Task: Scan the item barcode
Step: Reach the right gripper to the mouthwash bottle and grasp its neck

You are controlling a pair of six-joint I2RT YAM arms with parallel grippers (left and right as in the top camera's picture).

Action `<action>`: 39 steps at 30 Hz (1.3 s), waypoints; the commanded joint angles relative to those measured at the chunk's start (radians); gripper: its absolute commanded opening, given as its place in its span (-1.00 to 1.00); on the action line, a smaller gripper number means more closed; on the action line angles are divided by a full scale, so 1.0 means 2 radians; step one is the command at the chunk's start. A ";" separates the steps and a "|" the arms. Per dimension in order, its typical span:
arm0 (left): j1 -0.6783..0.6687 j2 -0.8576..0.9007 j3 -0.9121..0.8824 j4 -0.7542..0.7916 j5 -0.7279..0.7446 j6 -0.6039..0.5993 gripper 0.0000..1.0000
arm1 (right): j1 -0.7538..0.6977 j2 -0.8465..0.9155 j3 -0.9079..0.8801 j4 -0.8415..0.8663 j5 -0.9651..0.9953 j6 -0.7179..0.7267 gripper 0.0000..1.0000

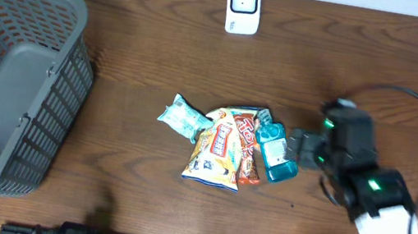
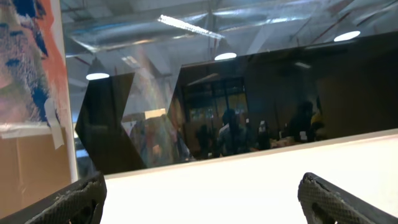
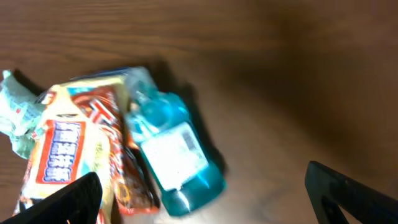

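**While the scanner (image 1: 243,6) waits, right gripper (image 1: 297,147) hangs open beside blue bottle (image 1: 276,154)**

Where the dark wooden table (image 1: 160,52) runs widest, a grey mesh basket (image 1: 7,79) fills its left edge. The white right arm (image 1: 382,209) reaches in from the near right corner toward a small heap of goods at the centre.

The right gripper's jaws stand spread as wide as they go and hold nothing. The blue bottle lies on its side at the heap's right edge, white label up, directly ahead of those jaws and just beside them; they do not touch it. Its long axis runs on a slant, cap toward the far edge and base toward the near right corner, so it lies roughly across the gripper's line of approach. That suits a grasp across the body.

Left of the bottle lie a red wrapper (image 1: 247,152), a yellow snack bag (image 1: 216,151) and a pale green packet (image 1: 180,115).

The white device at the middle of the far edge appears to be the scanner, well apart from the heap.

The left gripper (image 2: 205,205), also fully spread and empty, points away from the table. The right arm is plainly the nearer one, and the blurred label has probably yet to face the scanner.
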 commanded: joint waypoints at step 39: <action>0.002 -0.001 -0.021 -0.003 -0.006 0.004 0.96 | -0.139 0.440 0.144 -0.020 -0.420 -0.367 -0.13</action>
